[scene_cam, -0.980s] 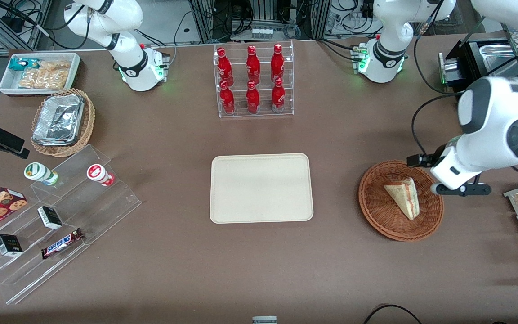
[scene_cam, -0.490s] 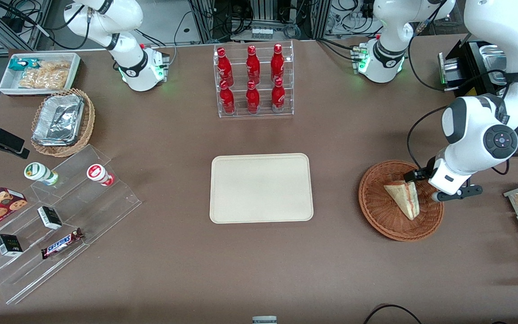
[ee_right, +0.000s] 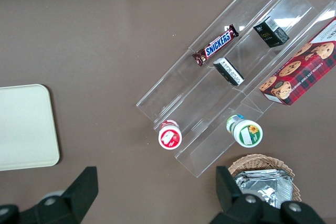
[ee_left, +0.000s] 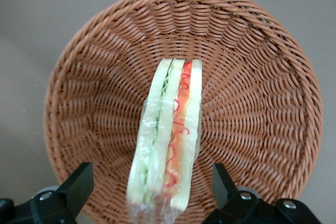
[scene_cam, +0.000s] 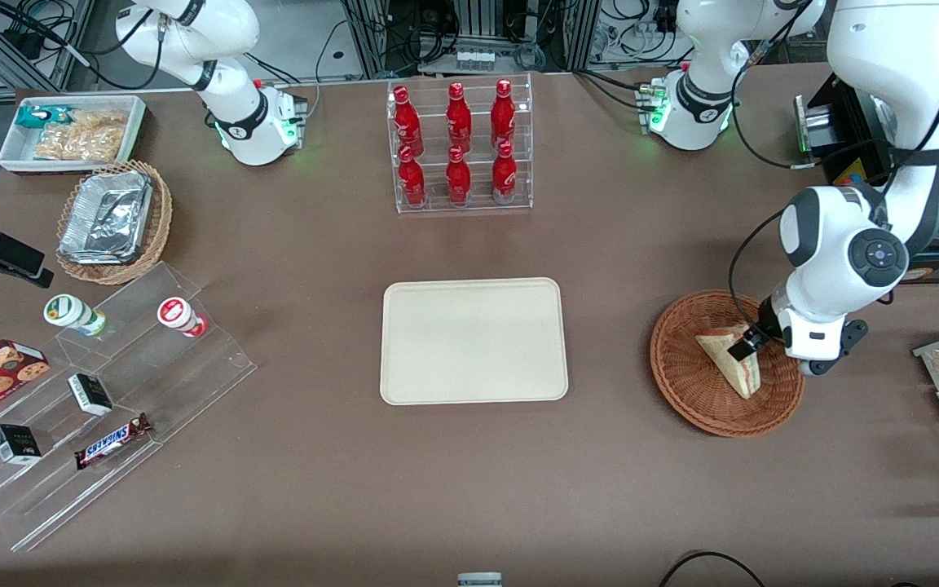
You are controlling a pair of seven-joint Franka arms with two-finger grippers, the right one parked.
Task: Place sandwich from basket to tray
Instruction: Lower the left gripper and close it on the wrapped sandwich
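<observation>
task barely started: the pale triangular sandwich wedge with red and green filling lies in the round reddish-brown wicker basket, the flat cream-beige rectangular tray bare. left arm's gripper hovers just over it, fingers spread wide, sandwich centred between them, not gripped. grasp, lift, carry all left.

"SNICKERS" on the candy bar (white wrapper lettering).
</observation>
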